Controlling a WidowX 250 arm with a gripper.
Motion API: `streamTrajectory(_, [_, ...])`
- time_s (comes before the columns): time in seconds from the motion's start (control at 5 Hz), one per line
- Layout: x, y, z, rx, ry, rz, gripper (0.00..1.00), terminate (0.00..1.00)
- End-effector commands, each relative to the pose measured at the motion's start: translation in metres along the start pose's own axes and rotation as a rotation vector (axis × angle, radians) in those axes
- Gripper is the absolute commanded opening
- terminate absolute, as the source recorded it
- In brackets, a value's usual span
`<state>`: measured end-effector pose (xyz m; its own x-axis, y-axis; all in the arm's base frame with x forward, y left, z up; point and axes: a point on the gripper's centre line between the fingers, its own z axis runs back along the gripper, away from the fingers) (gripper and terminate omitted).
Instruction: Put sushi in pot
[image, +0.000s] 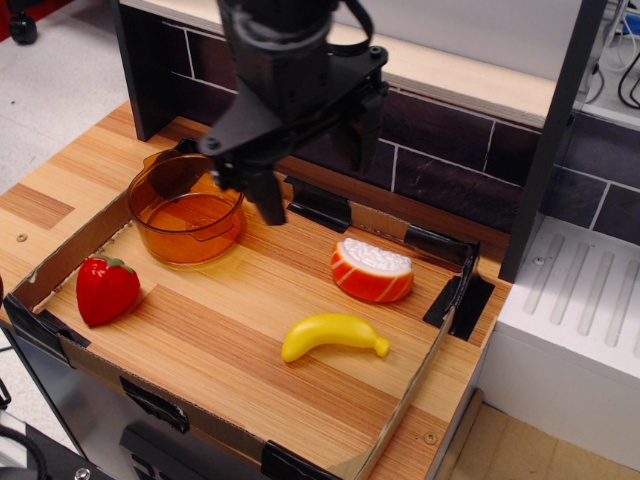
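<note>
Sushi (373, 270) right of centre on wooden tray (230, 350), resting flat, rice up. Likely light, rigid plastic; take hold across striped sides. Gripper (318, 165) at upper centre, fingers spread wide, empty, above-left of sushi, apparently well clear. Pot (187, 213) at left, empty.

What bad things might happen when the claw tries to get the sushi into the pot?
1. The open claw hangs above and behind the sushi, so it may come down off-center and knock the round roll away.
2. The banana lies just in front of the sushi and might get bumped.
3. The pot looks light and sits near the tray's cardboard wall; a low carry might tip it.
</note>
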<state>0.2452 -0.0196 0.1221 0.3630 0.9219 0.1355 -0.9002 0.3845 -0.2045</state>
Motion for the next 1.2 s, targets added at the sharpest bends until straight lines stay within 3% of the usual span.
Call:
streamTrajectory(0.0, [0.019,-0.030,-0.025,0.070,-0.022,0.326,1.00,0.00])
streamTrajectory(0.2, [0.017,-0.035,-0.047,0.129,0.000,0.318,1.00,0.00])
streamTrajectory(1.0, [-0.005,-0.025,-0.106,0.203,-0.044,0.250,1.00,0.00])
